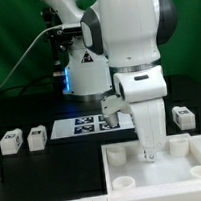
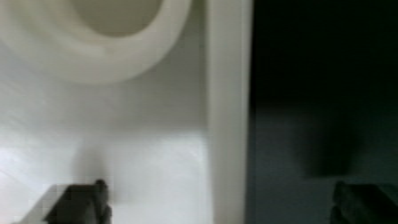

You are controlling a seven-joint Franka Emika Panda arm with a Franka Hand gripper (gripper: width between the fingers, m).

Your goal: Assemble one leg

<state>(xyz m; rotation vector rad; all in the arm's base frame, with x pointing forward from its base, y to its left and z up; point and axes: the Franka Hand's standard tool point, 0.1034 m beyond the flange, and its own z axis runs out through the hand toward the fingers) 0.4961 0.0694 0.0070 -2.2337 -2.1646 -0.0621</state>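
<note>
Three legs (image 1: 36, 138) sit loose on the table (image 1: 30, 116) in the exterior view, two at its left and one at its right, all well apart from my gripper (image 1: 148, 154), which hangs low at the tray (image 1: 196, 164) rear wall. Wrist view: fingertips (image 2: 80, 203) spread wide, nothing between them, straddling the tray wall near a corner socket (image 2: 121, 25). My read: no leg fitted yet, whole job left.

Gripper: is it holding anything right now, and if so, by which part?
Nothing is held. The gripper is open, its fingers spread to either side of the tray rim, not closed on it.
</note>
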